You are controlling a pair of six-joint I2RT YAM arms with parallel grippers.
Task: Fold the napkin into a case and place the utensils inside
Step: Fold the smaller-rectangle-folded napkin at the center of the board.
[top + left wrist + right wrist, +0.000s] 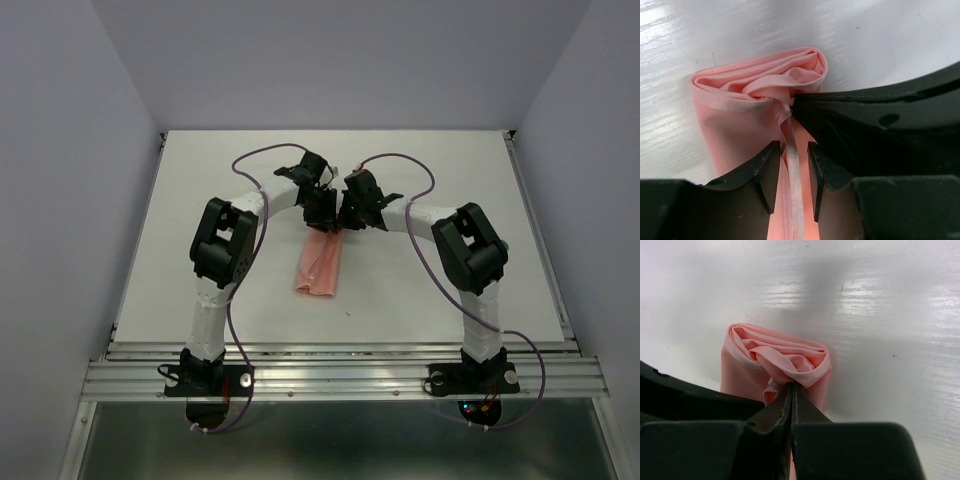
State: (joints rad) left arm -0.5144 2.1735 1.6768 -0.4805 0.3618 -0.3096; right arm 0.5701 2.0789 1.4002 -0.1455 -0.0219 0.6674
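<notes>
The napkin [318, 266] lies on the white table [460, 190] as 1 narrow folded strip. It sits near the middle, between the 2 arms, and runs near to far with a slight lean to the right at its far end.

Both pincers meet at that far end, side by side. There the layers bunch into a loose roll with an open mouth [777, 355].

The right pincer [791, 388] is closed, its 2 fingers pressed together on a gathered fold at the lip of the mouth.

The left pincer [792, 150] stands slightly parted over the strip. A thin pale hem [792, 180] runs up through the gap between its fingers [762, 172], and the gap is wider than the hem. The tip of the right pincer shows just beyond it, pinching the bunched cloth.
</notes>
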